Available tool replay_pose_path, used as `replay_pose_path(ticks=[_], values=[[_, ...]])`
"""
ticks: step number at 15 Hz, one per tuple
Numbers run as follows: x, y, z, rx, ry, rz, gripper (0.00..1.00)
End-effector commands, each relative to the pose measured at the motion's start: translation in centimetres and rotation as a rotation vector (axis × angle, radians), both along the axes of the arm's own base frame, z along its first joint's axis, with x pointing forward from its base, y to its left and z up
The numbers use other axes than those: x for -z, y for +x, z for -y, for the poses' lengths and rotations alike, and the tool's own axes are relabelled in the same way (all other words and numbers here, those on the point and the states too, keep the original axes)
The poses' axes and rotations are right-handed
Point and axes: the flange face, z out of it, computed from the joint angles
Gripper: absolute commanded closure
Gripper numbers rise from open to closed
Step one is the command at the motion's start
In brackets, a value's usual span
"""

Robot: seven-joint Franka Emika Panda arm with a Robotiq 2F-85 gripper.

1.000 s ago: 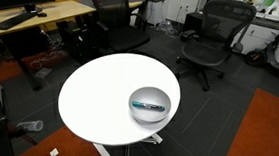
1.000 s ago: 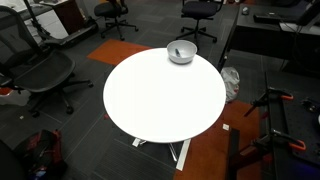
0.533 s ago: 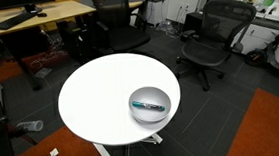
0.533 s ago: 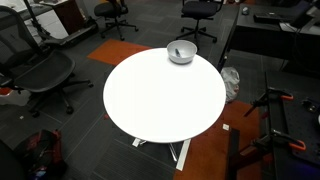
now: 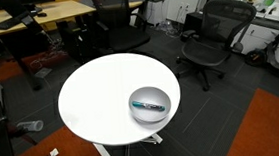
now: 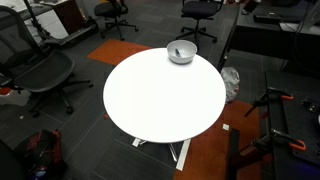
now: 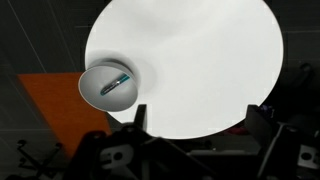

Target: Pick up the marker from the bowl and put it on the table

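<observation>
The teal-blue marker (image 5: pixel 149 105) lies inside the shiny grey metal bowl (image 5: pixel 150 104), which sits near the edge of the round white table (image 5: pixel 96 96). The bowl (image 6: pixel 181 51) also shows at the table's far edge (image 6: pixel 150 100) in an exterior view. In the wrist view the marker (image 7: pixel 117 82) lies in the bowl (image 7: pixel 108 84) at the left, on the table (image 7: pixel 200 60). My gripper (image 7: pixel 200 120) is high above the table, open and empty, with its dark fingers (image 7: pixel 139 117) at the bottom of the wrist view. The arm shows at the top left of an exterior view.
Black office chairs (image 5: pixel 209 37) stand around the table. A wooden desk (image 5: pixel 34 16) with a keyboard is at the back. An orange carpet patch (image 7: pixel 60 110) lies beside the table. Another chair (image 6: pixel 40 75) stands close to the table's side.
</observation>
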Motion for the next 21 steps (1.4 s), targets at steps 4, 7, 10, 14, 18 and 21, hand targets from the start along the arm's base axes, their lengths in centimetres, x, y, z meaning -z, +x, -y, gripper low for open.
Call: replay_pose_path(ticks=[4,7,10,14,18,21], values=[[2.1,7.0,5.5,0.159,0.037,0.010,0.00],[3.6,9.6,7.7,0.220,0.050,0.011,0.00],[4.9,12.4,9.4,0.289,0.079,0.006,0.00],[7.2,15.9,11.4,0.383,0.099,-0.003,0.00],[9.6,18.9,13.2,0.473,0.116,-0.021,0.00],[11.5,20.8,14.7,0.536,0.141,-0.034,0.00]])
